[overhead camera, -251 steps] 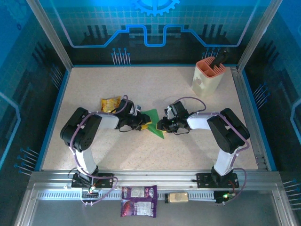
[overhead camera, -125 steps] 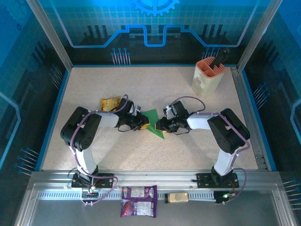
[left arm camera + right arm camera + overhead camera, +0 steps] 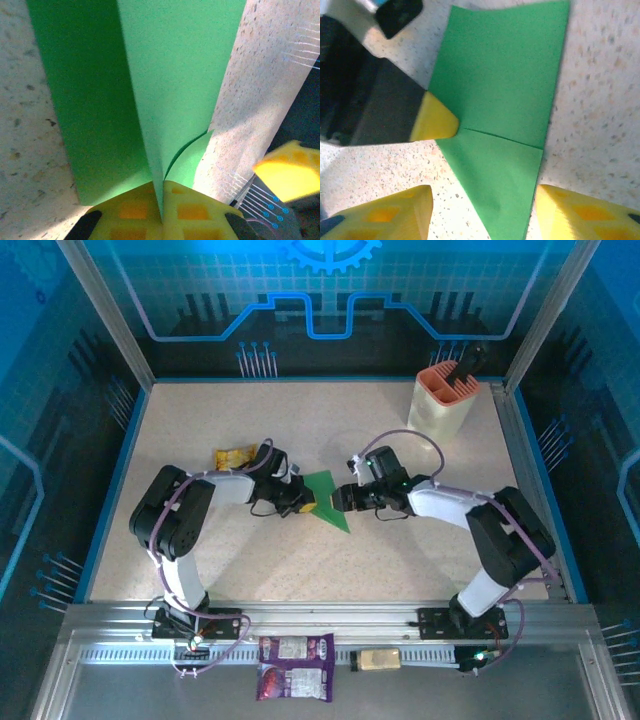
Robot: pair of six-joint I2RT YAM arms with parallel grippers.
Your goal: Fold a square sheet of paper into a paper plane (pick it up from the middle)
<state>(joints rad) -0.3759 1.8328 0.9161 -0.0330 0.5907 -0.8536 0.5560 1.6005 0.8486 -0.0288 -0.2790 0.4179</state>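
Beige speckled table carries everything, with the left arm and right arm both reaching in to its middle. A tan holder stands well apart at the far right. A yellow packet lies just behind the left wrist.

Between the two wrists lies the paper, green and already part folded. It has a broad end toward the left arm and a point toward the near right. The right wrist view shows one crease across it.

Over the last second the left gripper has gone from partly spread to pressed together. Its yellow pads now pinch a raised fold of the paper, which runs away from them like a ridge. The right gripper has done the reverse and spread. Its fingertips stand either side of the paper's point and seem clear of it, though the overhead view is too small to confirm that. The right arm's elbow has also swung out to the right.

This reads as a handover. The left gripper now anchors the fold, and the right is free to take a fresh grip for the next crease. The task looks far from finished, since the paper is still a broad wedge and not a narrow dart. With only one pinch on it, a careless nudge from the right could drag the thin paper askew.
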